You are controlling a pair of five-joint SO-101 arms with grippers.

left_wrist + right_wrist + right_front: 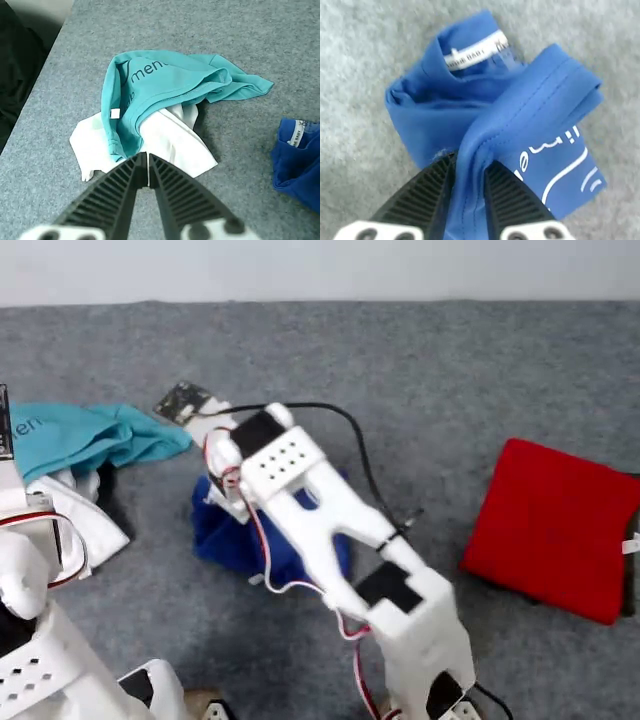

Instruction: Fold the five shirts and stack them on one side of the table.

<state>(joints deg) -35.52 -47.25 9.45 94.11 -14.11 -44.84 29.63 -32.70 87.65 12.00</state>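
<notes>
While my right gripper [468, 167] pinches a fold of the blue shirt [435, 115] at centre, I should lift gently and spread it flat before folding. My left gripper [148, 167], closed and empty, hovers near the teal shirt [160, 85] at left.

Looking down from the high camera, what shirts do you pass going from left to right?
teal shirt → blue shirt → red shirt
</notes>
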